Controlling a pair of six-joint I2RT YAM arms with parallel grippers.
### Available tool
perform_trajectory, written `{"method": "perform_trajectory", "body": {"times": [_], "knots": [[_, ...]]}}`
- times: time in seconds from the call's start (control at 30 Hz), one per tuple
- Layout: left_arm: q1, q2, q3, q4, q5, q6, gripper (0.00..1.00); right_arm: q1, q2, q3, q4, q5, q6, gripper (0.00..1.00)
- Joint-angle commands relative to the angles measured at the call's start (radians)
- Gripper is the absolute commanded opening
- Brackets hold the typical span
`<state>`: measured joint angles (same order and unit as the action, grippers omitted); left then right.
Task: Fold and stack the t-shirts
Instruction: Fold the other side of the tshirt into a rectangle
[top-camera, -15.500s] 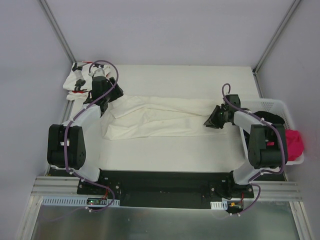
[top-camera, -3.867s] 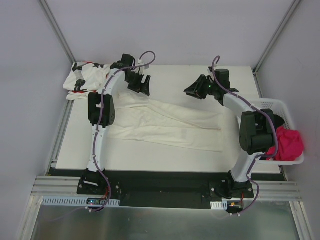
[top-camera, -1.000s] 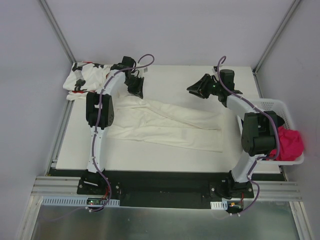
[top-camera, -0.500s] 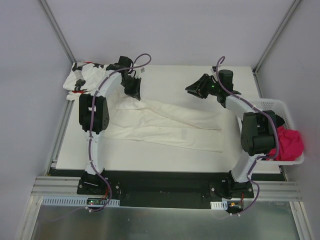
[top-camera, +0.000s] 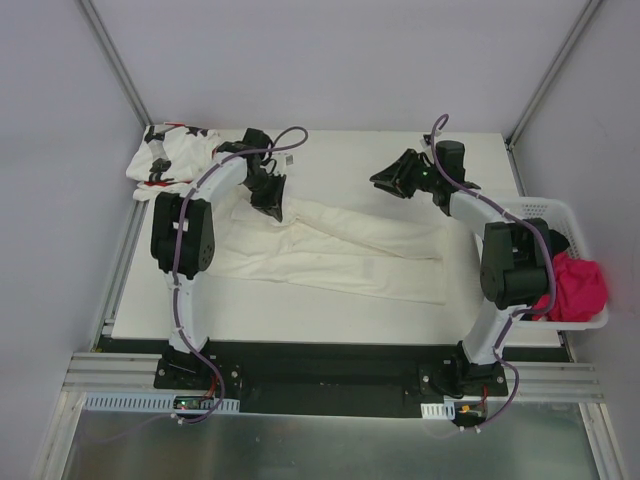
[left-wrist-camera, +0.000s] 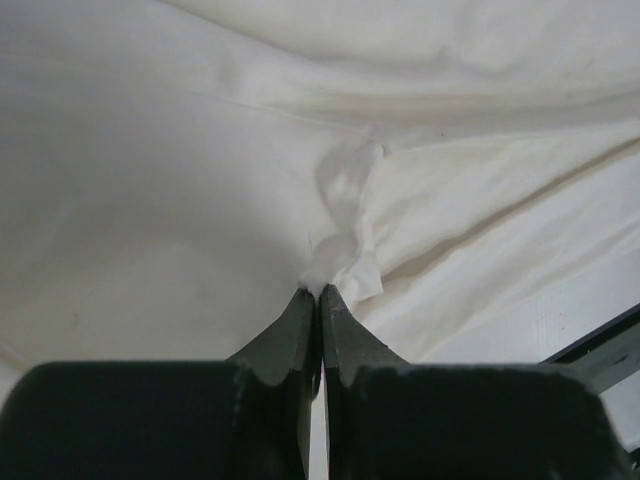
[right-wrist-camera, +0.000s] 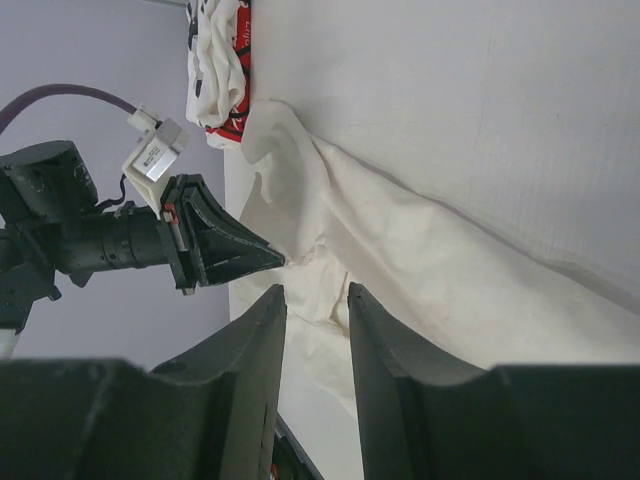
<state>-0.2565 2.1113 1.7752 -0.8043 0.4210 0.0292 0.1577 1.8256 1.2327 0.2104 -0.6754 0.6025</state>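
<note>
L gripper (left-wrist-camera: 320, 297) is clamped shut on just a tiny tuft of the cream shirt (top-camera: 340, 255), toward its far-left end. The rest of the shirt lies long and rumpled across the middle of the table (top-camera: 300, 312). R gripper (top-camera: 385, 180) hangs over bare table beyond the shirt's far edge, jaws partway apart, holding nothing. Star-print shirt (top-camera: 170, 155) sits bunched in the far-left corner, near the cream one.

Risks, as I judge them:
1) The pinch is so small it may slip out once the L arm pulls, so the shirt drops crooked.
2) W/ only 1 grip on the cloth, a pull would drag it into a rope instead of spreading it. R prob needs its own hold 1st.
3) A pull toward the corner could snag the star-print shirt.
4) Can't tell if the pinch caught 1 layer or 2. If 2, it won't open flat.
</note>
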Motion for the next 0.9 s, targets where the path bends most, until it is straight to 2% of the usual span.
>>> {"method": "perform_trajectory", "body": {"times": [0.0,0.43,0.73,0.83,0.87], "knots": [[-0.035,-0.092,-0.078,-0.018,-0.022,-0.018,0.00,0.008,0.008,0.005,0.049,-0.027,0.010,0.34],[-0.096,-0.131,-0.279,0.056,-0.036,-0.058,0.00,0.006,0.008,0.004,0.050,-0.035,0.013,0.34],[-0.121,-0.140,-0.338,0.074,-0.037,-0.072,0.00,0.006,0.006,0.008,0.053,-0.036,0.016,0.34],[-0.124,-0.149,-0.346,0.082,-0.036,-0.077,0.12,0.008,0.006,0.010,0.057,-0.038,0.017,0.34],[-0.124,-0.155,-0.346,0.086,-0.048,-0.078,0.20,0.006,0.006,0.010,0.058,-0.039,0.017,0.34]]}}
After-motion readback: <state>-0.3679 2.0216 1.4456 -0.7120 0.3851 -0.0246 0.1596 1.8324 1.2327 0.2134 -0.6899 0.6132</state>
